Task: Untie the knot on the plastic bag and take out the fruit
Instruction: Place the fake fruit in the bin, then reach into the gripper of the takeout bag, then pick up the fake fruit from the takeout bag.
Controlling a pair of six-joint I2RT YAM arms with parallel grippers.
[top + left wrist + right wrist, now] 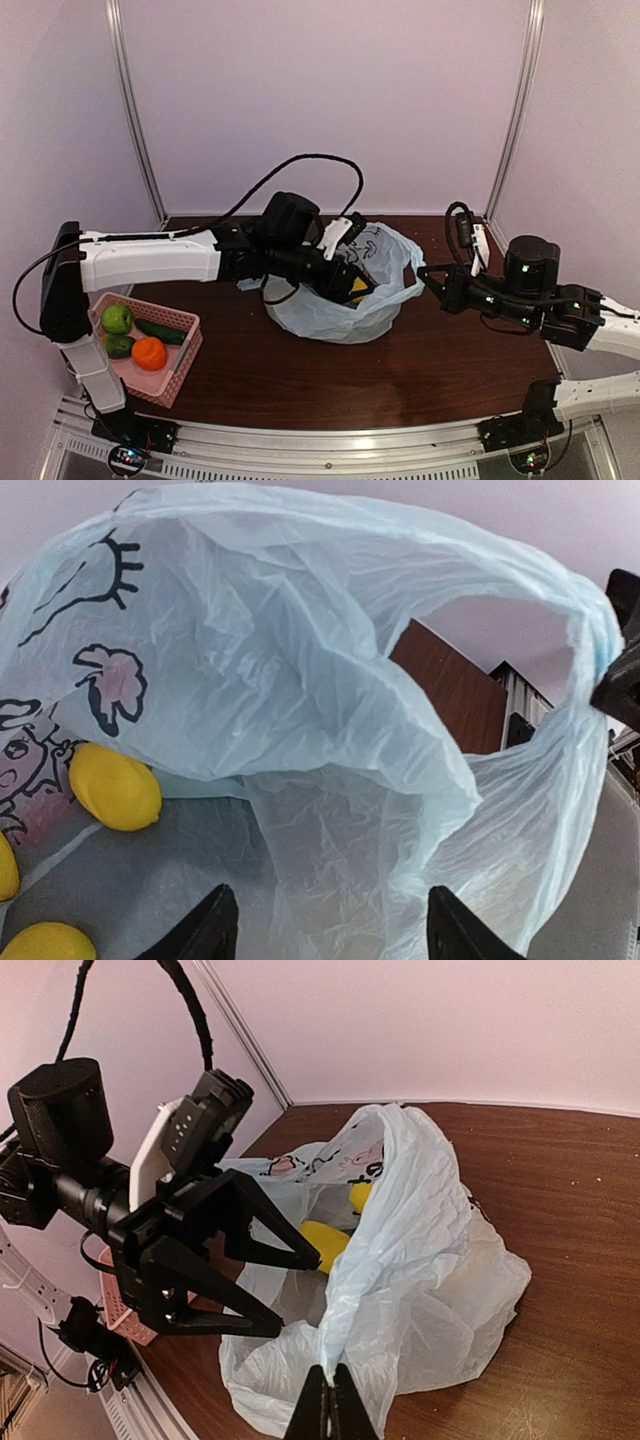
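The pale blue plastic bag (340, 310) sits mid-table with its mouth held open. No knot shows in any view. My left gripper (352, 283) reaches into the mouth, open, with nothing between its fingers (205, 930). The right wrist view has this left gripper (297, 1293) with its jaws spread, upper fingertip right by a yellow fruit (325, 1240). Inside the bag (300, 680) lie yellow fruit (115, 785). My right gripper (330, 1400) is shut on a bunched handle strip of the bag (400, 1260). It holds that strip out to the right, where the right gripper (424, 283) meets it.
A pink perforated basket (185, 360) stands at the near left. It holds a green fruit (117, 318), a dark cucumber-like one (160, 332) and an orange one (149, 353). Brown tabletop (300, 380) shows in front of the bag. Pale walls close in the back and sides.
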